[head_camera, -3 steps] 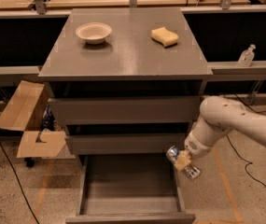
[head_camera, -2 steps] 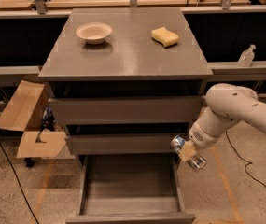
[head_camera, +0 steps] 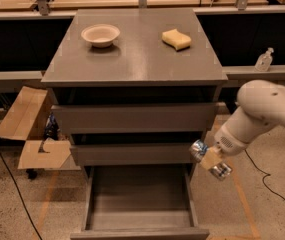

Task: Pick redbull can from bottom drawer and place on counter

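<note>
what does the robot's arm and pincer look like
The arm is smooth, glossy white, built of fat rounded segments with a bulbous joint. No cables show on it. It narrows to a white wrist. The pincer, right of the middle drawer and shut on the can, has short tan fingers.

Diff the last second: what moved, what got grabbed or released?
The gripper, jaws shut on the redbull can, carried it further right and slightly up, away from the bottom drawer. Nothing was newly grabbed or released. Unchanged: the drawer is open, and the bowl and sponge sit on the counter.
</note>
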You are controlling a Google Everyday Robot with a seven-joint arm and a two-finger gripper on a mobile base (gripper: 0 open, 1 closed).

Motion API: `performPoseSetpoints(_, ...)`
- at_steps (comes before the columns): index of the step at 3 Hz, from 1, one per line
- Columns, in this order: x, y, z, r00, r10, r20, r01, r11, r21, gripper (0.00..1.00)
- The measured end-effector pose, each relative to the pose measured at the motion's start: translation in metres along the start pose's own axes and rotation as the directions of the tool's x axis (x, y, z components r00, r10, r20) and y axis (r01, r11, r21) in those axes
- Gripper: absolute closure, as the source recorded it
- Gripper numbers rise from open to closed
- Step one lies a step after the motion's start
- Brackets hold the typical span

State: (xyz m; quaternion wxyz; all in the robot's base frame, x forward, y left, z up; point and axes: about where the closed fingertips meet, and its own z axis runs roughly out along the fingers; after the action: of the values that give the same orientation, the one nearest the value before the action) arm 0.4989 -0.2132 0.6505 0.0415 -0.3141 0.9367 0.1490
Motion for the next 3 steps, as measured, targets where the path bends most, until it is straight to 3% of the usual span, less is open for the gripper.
performPoseSetpoints(1,0.03,0.014,-0.111,0.992,-0.075,0.105,0.068,0.9953,0.068,1.0)
performPoseSetpoints(2,0.036,0.029,-0.217,0.962,-0.156,0.225,0.123,0.9805,0.153,1.0)
performPoseSetpoints(3,0.025,0.03,-0.243,0.947,-0.184,0.262,0.138,0.973,0.186,1.0)
